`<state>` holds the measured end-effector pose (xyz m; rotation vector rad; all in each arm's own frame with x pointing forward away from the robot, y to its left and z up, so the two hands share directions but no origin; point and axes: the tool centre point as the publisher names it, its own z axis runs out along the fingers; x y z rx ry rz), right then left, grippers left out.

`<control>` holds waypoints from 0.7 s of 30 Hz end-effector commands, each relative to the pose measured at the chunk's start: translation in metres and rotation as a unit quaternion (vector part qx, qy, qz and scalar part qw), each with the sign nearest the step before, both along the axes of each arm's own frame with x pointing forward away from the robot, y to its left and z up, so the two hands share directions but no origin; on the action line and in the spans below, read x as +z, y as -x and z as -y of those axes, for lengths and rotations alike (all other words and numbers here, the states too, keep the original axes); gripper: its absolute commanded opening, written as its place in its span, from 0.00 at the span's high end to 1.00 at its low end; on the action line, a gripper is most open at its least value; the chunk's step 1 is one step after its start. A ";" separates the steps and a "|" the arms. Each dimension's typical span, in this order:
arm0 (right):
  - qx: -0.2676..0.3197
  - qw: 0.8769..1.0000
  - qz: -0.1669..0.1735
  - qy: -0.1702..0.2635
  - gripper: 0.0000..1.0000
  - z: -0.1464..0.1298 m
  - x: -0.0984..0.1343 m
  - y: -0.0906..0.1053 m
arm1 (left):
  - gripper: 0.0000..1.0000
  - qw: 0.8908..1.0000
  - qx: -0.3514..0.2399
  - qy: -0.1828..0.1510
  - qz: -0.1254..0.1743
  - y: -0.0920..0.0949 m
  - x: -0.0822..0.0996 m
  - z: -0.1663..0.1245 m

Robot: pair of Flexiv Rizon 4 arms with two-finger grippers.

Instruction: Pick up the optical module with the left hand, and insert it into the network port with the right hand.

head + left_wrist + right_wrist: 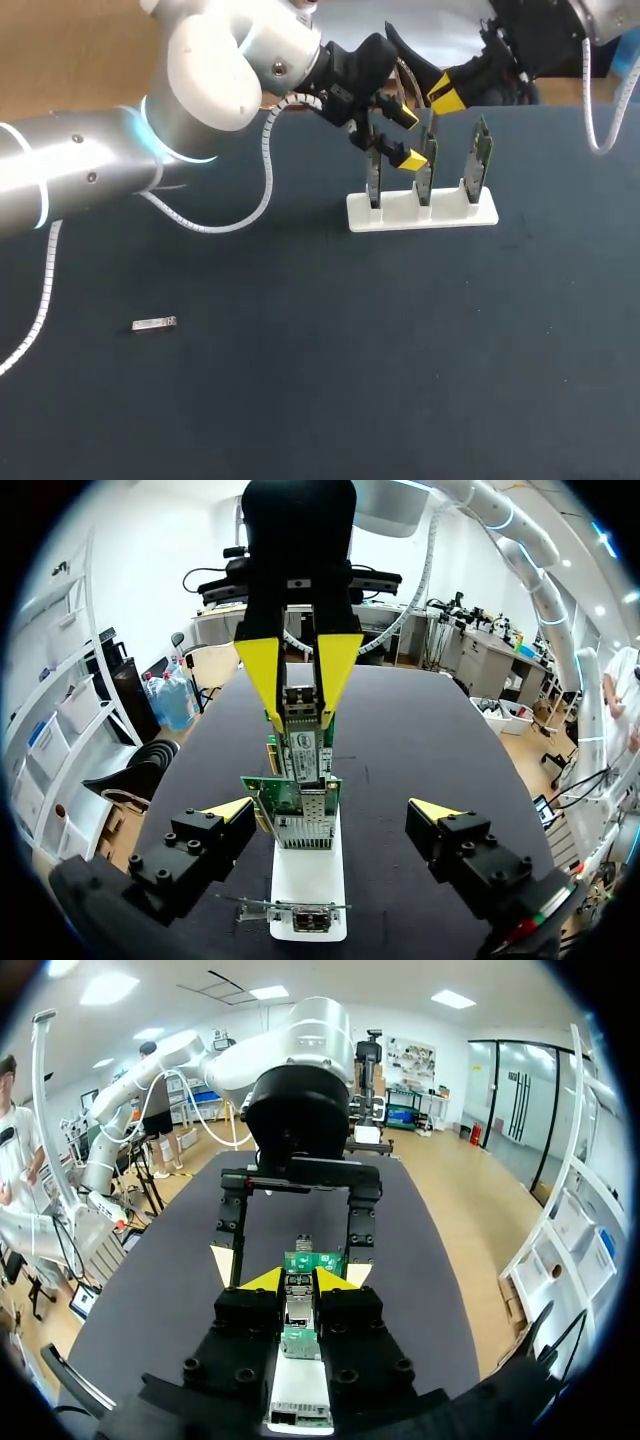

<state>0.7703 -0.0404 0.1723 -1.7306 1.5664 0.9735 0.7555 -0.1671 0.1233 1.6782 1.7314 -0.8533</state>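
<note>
Three green circuit cards (373, 185) in one white stand (420, 212) | two silver optical modules: loose module (155, 323) on table (350, 360) (well apart), held module (300, 702) clamped in right jaws | left jaws apart

The right arm (540, 40) runs off the head view's upper edge, the left arm (80, 170) off its left edge. The left claw (408, 137) covers part of the upright cards (482, 158), and the small silver piece (153, 323) on the surface (350, 350) is too small to identify. In the right wrist view the right claw (298, 1282) hides most of the white holder (298, 1400); how deep its pinched optical module (297, 1312) sits cannot be told.
</note>
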 end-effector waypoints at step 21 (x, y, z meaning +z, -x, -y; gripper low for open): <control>-0.023 1.000 0.002 0.009 1.00 -0.001 0.001 0.005 | 0.00 1.000 -0.001 -0.002 -0.001 -0.002 0.000 0.001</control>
